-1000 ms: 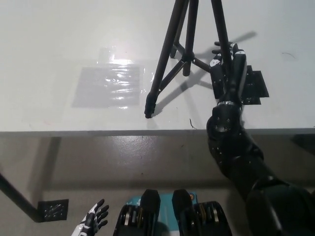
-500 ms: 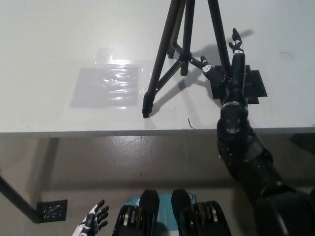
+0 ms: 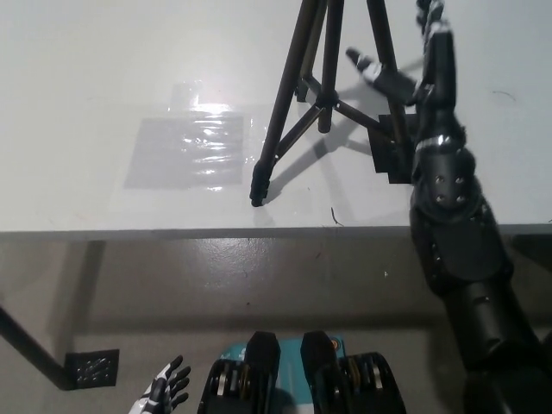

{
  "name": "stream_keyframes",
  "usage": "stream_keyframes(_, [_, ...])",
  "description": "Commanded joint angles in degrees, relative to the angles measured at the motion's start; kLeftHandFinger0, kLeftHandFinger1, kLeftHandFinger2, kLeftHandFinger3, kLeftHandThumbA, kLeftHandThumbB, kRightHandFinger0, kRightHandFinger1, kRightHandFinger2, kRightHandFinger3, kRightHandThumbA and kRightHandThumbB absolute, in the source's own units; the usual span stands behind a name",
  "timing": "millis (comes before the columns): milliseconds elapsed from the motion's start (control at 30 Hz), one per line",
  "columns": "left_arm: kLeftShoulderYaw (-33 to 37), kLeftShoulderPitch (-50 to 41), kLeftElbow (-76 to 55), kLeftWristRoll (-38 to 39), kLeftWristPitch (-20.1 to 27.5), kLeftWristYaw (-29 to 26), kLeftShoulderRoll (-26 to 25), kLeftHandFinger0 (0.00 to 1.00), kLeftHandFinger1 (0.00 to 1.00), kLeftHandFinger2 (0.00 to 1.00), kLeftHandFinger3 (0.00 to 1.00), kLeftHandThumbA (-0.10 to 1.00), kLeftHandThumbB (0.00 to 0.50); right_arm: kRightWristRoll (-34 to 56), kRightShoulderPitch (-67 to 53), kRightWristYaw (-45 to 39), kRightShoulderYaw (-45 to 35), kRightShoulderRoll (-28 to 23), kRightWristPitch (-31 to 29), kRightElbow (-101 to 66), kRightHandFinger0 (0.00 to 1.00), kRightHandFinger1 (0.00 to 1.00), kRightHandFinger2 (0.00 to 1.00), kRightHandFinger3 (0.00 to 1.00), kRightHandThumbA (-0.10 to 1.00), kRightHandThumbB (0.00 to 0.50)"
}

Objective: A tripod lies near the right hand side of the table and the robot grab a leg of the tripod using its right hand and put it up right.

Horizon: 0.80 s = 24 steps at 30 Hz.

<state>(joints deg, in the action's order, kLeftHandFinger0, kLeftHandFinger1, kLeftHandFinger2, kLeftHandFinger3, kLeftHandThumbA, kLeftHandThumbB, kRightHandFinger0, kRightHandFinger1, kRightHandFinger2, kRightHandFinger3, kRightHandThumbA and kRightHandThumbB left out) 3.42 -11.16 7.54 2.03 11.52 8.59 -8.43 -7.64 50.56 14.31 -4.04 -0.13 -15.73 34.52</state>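
The black tripod point(image 3: 285, 110) stands upright on the white table point(image 3: 103, 69), its legs spread. One foot rests near the front edge, and its top runs out of the picture. My black right hand point(image 3: 424, 79) is open just right of the tripod's right leg, fingers spread and not gripping it. The thumb points left towards that leg. My white left hand point(image 3: 163, 393) hangs below table level at the lower left, fingers apart and holding nothing.
A clear shiny patch point(image 3: 191, 152) lies on the table left of the tripod. A black flat mat point(image 3: 393, 159) sits under the right leg, partly hidden by my arm. The table's front edge point(image 3: 172, 231) crosses the middle of the picture. A black bracket point(image 3: 91, 369) lies on the floor.
My right hand has let go of the tripod's right leg, opened, and drawn away up and to the right. The tripod stays standing.
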Motion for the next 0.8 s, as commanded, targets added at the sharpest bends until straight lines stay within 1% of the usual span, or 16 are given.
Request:
stream_keyframes(0, [0.2,-1.9,-2.0,-0.3,3.8,0.6,-0.5,1.0,1.0,1.0,1.0,1.0,0.198,12.9,3.1,-14.1,4.4,-4.9,16.3,-42.4,1.0,1.0,1.0,1.0,0.94,0.5])
stream_keyframes(33, [0.2,-1.8,-2.2,-0.3,3.5,0.6,-0.4,1.0,1.0,1.0,1.0,1.0,0.179,10.5,2.4,-13.3,4.6,-5.1,16.8,-46.3,1.0,1.0,1.0,1.0,1.0,0.5])
stream_keyframes(100, [0.1,-1.7,-2.5,-0.4,3.1,0.5,-0.5,1.0,1.0,1.0,1.0,1.0,0.177,4.6,-1.0,-12.9,5.3,-5.9,17.3,-58.0,1.0,1.0,1.0,1.0,1.0,0.5])
stream_keyframes(167, [0.0,-1.7,-2.7,-0.6,3.2,0.3,-0.5,1.0,1.0,1.0,1.0,1.0,0.182,5.3,-6.2,-13.5,6.7,-6.1,19.7,-70.4,1.0,1.0,1.0,1.0,0.99,0.5])
stream_keyframes(267, [-0.1,-1.1,-1.6,0.0,4.2,0.7,-0.7,1.0,1.0,1.0,1.0,1.0,0.194,0.8,-16.0,-14.4,7.9,-7.0,7.6,-78.9,1.0,1.0,1.0,1.0,1.0,0.463])
stream_keyframes(300, [-0.1,-1.0,-1.5,0.1,4.4,0.7,-0.6,1.0,1.0,1.0,1.0,1.0,0.2,2.4,-18.1,-14.6,8.4,-7.7,6.5,-80.8,1.0,1.0,1.0,1.0,0.97,0.447])
stream_keyframes(333, [-0.1,-0.6,-1.2,-0.2,4.3,0.5,-0.5,1.0,1.0,1.0,1.0,1.0,0.209,3.1,-23.3,-14.7,9.0,-8.4,5.2,-84.0,1.0,1.0,1.0,1.0,0.77,0.432])
stream_keyframes(367, [-0.1,-0.5,-1.1,-0.3,4.4,0.4,-0.5,1.0,1.0,1.0,1.0,1.0,0.211,3.2,-25.2,-14.8,9.1,-8.5,5.0,-85.2,1.0,1.0,1.0,1.0,0.71,0.447])
stream_keyframes(400, [-0.1,-0.3,-0.9,-0.2,4.2,0.4,-0.3,1.0,1.0,1.0,1.0,1.0,0.226,-0.7,-30.8,-13.8,9.6,-5.2,3.4,-86.5,1.0,1.0,1.0,1.0,0.86,0.419])
stream_keyframes(467, [-0.1,-0.6,-1.2,0.8,4.0,1.0,-0.3,1.0,1.0,1.0,1.0,1.0,0.229,-4.0,-42.6,-13.2,13.4,-4.3,-7.5,-83.7,1.0,1.0,1.0,1.0,0.85,0.489])
stream_keyframes(500, [0.0,-0.9,-1.6,1.1,3.8,1.2,-0.3,1.0,1.0,1.0,1.0,1.0,0.24,-11.7,-45.0,-7.6,16.1,-4.7,-10.2,-80.6,1.0,1.0,1.0,1.0,1.0,0.498])
stream_keyframes(533, [0.0,-0.8,-1.8,1.6,3.5,1.4,-0.1,1.0,1.0,1.0,1.0,1.0,0.238,-15.8,-48.7,-4.7,18.5,-4.6,-11.2,-78.5,1.0,1.0,1.0,1.0,1.0,0.5])
stream_keyframes(600, [-0.1,-0.6,-1.7,1.9,3.4,1.2,0.3,1.0,1.0,1.0,1.0,1.0,0.236,-16.3,-54.5,-3.7,21.6,-3.7,-11.2,-76.5,1.0,1.0,1.0,1.0,0.95,0.46])
stream_keyframes(633, [-0.2,-0.5,-1.7,1.9,3.4,1.2,0.2,1.0,1.0,1.0,1.0,1.0,0.228,-21.5,-57.6,2.4,24.4,-4.9,-11.2,-72.2,1.0,1.0,1.0,1.0,1.0,0.348])
stream_keyframes(700, [-0.2,-0.5,-1.9,1.7,3.0,1.3,-0.1,1.0,1.0,1.0,1.0,1.0,0.227,-29.5,-59.5,13.7,27.8,-7.8,-11.2,-64.0,1.0,1.0,1.0,1.0,1.0,0.31])
stream_keyframes(767, [-0.2,-0.7,-2.0,1.9,3.3,1.5,-0.2,1.0,1.0,1.0,1.0,1.0,0.232,-28.2,-61.5,21.6,29.4,-9.5,-11.2,-53.7,1.0,1.0,1.0,1.0,1.0,0.29])
